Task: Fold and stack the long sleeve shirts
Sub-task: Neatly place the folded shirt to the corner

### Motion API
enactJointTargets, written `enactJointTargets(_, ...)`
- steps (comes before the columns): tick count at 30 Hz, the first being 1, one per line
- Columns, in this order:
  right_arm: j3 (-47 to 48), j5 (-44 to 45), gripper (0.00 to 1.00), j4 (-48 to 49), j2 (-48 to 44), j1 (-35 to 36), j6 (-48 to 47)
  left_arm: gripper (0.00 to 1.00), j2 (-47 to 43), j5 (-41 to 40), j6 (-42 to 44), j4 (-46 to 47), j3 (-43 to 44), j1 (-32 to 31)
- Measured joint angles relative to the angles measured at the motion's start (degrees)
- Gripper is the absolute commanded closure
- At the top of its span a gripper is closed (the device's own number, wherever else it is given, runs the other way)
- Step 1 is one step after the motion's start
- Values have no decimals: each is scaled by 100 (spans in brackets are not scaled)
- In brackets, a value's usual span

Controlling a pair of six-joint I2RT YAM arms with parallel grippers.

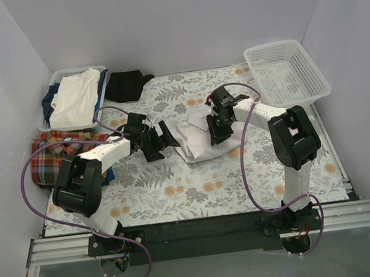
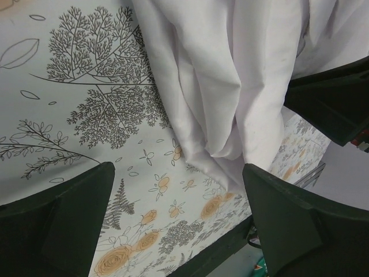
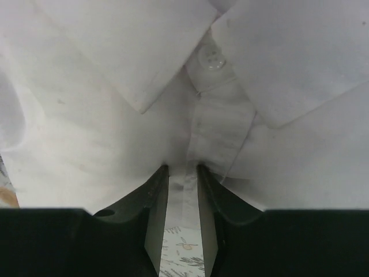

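The white shirt [image 1: 196, 145] lies bunched in the middle of the top view on the flower-patterned counter [image 1: 178, 193]. The plaid shirt [image 1: 48, 157] sits crumpled at the left edge of that view, right against the left arm. The white one looks thin, light and limp. In the left wrist view its edge [image 2: 230, 92] falls in soft loose folds onto the counter, so it will probably sag and slide instead of holding a crease, and any part that is not held will trail. The stiffer parts are the best places to take hold. In the right wrist view the collar [image 3: 132, 52], the button [image 3: 212, 57] and the doubled front strip [image 3: 216, 133] below it give more body than the single layer around them. The right jaws stand nearly together at the bottom centre of that view, with the front strip running down into the narrow gap between them. I cannot tell whether they have it pinched or only frame it. The left jaws stand wide apart and empty in the lower corners of their view, with the shirt's loose edge just beyond them. A second hold on that edge, taking one layer only, would likely let the cloth be drawn flat. A grip on several folds at once risks dragging the whole heap.
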Motion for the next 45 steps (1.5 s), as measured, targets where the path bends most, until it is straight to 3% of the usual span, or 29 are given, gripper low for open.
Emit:
enactJointTargets(14,181,-914,66,348,256,525,507,2,87,131,-391,1486,-623,-107)
enactJointTargets(30,181,-997,66,376,260,509,632,2,216,-1650,-330,796,-166,-151)
enactJointTargets(38,181,-1005,66,374,262,509,643,2,673,-1596,-142,1034,258,-149)
enactJointTargets(42,214,-1036,66,363,297,516,614,7,918,-1550,-72,1200,479,-146)
enactJointTargets(45,315,-1045,66,334,376,564,595,17,938,-1537,-22,1217,487,-146)
